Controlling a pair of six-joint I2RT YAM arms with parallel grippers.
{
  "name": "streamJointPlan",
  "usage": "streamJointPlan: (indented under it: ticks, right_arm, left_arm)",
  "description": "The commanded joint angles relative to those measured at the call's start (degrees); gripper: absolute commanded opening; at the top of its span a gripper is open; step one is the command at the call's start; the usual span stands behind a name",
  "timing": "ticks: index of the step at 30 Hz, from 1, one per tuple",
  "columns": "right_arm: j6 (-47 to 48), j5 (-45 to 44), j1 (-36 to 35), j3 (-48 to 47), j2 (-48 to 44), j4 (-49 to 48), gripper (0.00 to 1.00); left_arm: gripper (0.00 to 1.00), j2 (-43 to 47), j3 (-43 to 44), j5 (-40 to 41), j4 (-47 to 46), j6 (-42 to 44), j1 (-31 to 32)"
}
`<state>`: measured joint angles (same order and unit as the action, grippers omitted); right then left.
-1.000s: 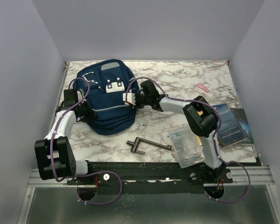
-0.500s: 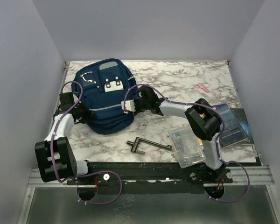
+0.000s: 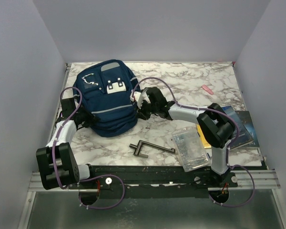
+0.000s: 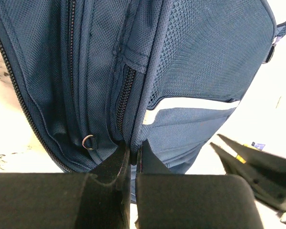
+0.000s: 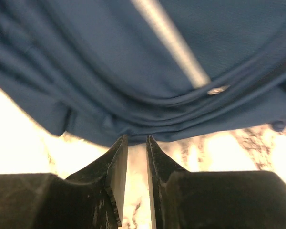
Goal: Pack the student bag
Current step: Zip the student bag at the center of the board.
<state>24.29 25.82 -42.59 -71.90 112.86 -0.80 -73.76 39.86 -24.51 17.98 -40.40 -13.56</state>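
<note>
The student bag (image 3: 107,98) is a navy backpack with grey stripes, lying at the back left of the marble table. My left gripper (image 3: 87,120) is at its lower left side, shut on a fold of bag fabric (image 4: 132,143) beside a zipper. My right gripper (image 3: 139,106) is at the bag's right edge. In the right wrist view its jaws (image 5: 136,143) stand a narrow gap apart with only table between them, the tips just short of the bag's hem (image 5: 133,126). The right gripper's fingers (image 4: 248,160) also show in the left wrist view.
A black metal crank tool (image 3: 151,147) lies near the front middle. A clear plastic box (image 3: 190,149) sits at front right, with dark books (image 3: 236,126) behind it. A small pink item (image 3: 208,88) lies at the back right.
The bag has hardly shifted, and neither has my left gripper. My right gripper has drawn back slightly right along the bag's edge, and its elbow has swung right.
</note>
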Motion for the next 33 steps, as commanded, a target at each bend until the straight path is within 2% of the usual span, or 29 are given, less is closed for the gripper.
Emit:
streamJointPlan:
  ticks: [1,5,6,9,11,14,17,21,24,29,33]
  right_arm:
    - [-22.1,-7.31,2.27,-2.55,-1.55,-12.62,0.31]
    - [-35.56,-13.62,2.32,-4.38,-1.94,-13.25,0.41]
    - [-37.56,-13.79,2.32,-5.1,-1.81,-12.61,0.42]
    - [-43.21,-10.42,2.28,-7.99,-0.44,-12.18,0.44]
    - [-50.13,-9.5,2.26,-8.45,0.27,-14.62,0.46]
    - [-59.36,-6.82,1.3,-8.23,1.38,-21.85,0.47]
    - [-63.43,-7.92,-1.07,-9.53,3.85,-25.76,0.48]
    - [-68.34,-6.2,-2.86,-11.35,9.03,-29.19,0.45]
    - [-69.08,-8.9,-3.21,-7.6,9.83,-31.65,0.42]
    - [-66.08,-13.57,-3.2,-4.03,10.0,-29.19,0.35]
    - [-66.3,-17.07,-3.13,-1.58,9.89,-27.72,0.33]
  left_arm:
    - [0.0,-0.24,1.79,-1.59,0.09,3.47,-0.71]
    - [0.0,1.01,1.46,-2.11,2.27,5.28,-0.68]
    - [0.03,1.58,1.24,-2.45,2.62,5.57,-0.7]
    - [0.31,4.95,1.55,-1.94,4.21,7.35,-0.68]
    - [0.48,7.72,2.84,-0.23,5.03,8.82,-0.68]
    - [0.64,9.58,7.27,3.29,6.1,10.11,-0.68]
    - [0.83,6.61,13.95,5.88,5.46,10.79,-0.1]
    - [0.83,-4.57,26.37,15.18,7.02,13.33,5.17]
    - [0.76,-14.08,35.69,21.57,8.84,15.15,10.55]
    - [0.56,-29.84,50.15,28.32,16.11,12.67,14.79]
    - [0.52,-36.7,56.89,37.77,20.6,11.88,18.81]
